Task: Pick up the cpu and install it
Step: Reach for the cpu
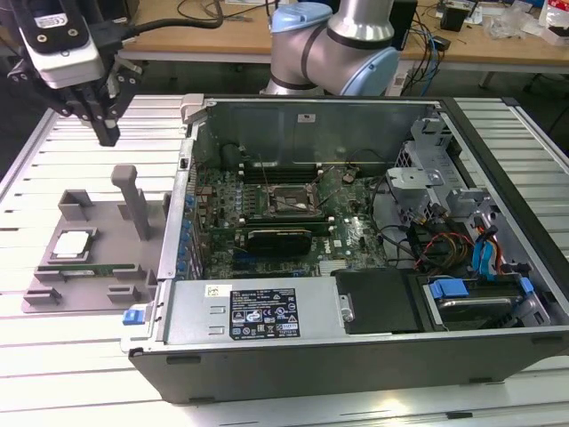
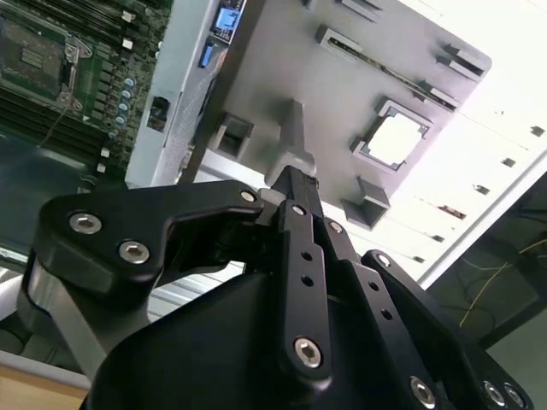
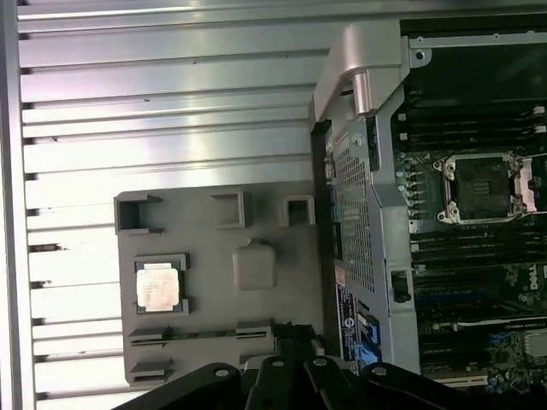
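Observation:
The cpu (image 1: 73, 245), a small square chip with a shiny metal top, lies flat in a recess of the grey holder tray (image 1: 49, 301) at the exterior view's left. Both wrist views show the cpu (image 3: 159, 286) (image 2: 397, 139) in its recess. My gripper (image 1: 107, 133) hangs well above the tray's far side, apart from the chip. Its black fingers (image 2: 295, 192) meet at the tip with nothing between them. The black socket frame (image 1: 293, 201) (image 3: 484, 184) sits on the motherboard inside the open computer case.
An upright grey post (image 1: 133, 200) stands on the tray beside the chip, and a narrow green memory stick (image 1: 89, 269) lies along the tray's near side. The case wall (image 1: 182, 205) rises between tray and motherboard. The slatted metal table (image 1: 53, 365) lies all around.

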`<state>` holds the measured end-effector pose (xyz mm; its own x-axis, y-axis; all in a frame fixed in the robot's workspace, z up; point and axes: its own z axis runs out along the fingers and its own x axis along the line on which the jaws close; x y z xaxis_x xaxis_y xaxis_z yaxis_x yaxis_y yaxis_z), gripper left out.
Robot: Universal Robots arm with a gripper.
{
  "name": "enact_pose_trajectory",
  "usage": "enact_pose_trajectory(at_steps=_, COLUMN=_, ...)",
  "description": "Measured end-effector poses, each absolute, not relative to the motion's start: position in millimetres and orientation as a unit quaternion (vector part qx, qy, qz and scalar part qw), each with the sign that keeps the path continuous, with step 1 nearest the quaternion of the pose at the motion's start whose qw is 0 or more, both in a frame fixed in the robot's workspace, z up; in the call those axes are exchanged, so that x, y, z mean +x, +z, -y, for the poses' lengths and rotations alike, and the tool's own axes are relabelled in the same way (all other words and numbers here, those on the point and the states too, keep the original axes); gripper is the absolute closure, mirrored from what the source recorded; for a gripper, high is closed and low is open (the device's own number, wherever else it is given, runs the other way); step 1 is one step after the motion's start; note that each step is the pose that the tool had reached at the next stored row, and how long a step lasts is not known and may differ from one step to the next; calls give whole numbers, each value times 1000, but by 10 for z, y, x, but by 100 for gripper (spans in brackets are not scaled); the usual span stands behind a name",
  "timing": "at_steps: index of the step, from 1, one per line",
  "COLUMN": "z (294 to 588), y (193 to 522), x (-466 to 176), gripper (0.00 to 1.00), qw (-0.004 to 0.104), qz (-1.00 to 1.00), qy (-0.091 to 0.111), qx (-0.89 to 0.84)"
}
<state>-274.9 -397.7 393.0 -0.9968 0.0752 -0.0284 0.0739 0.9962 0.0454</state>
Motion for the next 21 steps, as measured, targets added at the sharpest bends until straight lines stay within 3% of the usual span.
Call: enact_pose_trajectory(at_steps=21, z=3977, y=3646, x=-3186, gripper=89, qw=16, qz=-999, qy=22, qx=37)
